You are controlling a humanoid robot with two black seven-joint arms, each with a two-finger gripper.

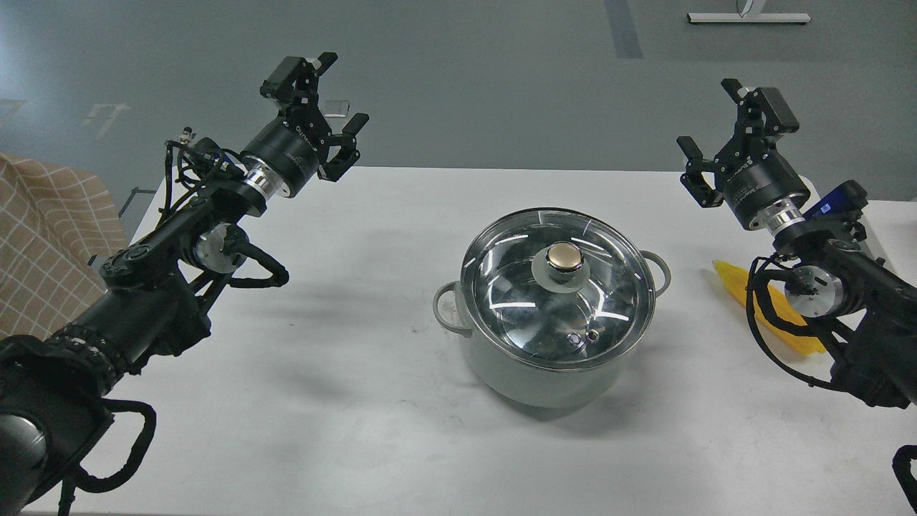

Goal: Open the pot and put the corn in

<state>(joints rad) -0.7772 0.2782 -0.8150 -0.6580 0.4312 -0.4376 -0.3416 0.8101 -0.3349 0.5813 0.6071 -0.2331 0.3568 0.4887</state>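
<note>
- Nearest to us, the thick black segments of our two arms enter from the lower left and lower right corners, with looped cables hanging off them above the white table (301, 401).
- A little farther in, at the middle of the table, stands the pot (534, 373), pale grey-green, with its two loop handles pointing left and right.
- The glass lid (516, 301) sits on the pot's rim, closing it; its round knob (565, 258) has a shiny bronze-coloured top, and a small steam vent shows near the lid's front edge.
- To the right of the pot and apart from it, the corn (738, 281) lies flat on the table, its pointed tip toward the pot; our right arm crosses in front of it and hides much of its length.
- At the left edge, a beige checked cloth (43, 236) hangs beside the table.
- Farther back, our left gripper (342, 92) hangs in the air over the table's far left edge, fingers spread wide and holding nothing.
- Opposite it, our right gripper (709, 113) is raised near the far right edge, likewise spread wide and empty, well apart from both pot and corn.
- Beyond the table lies grey floor.
</note>
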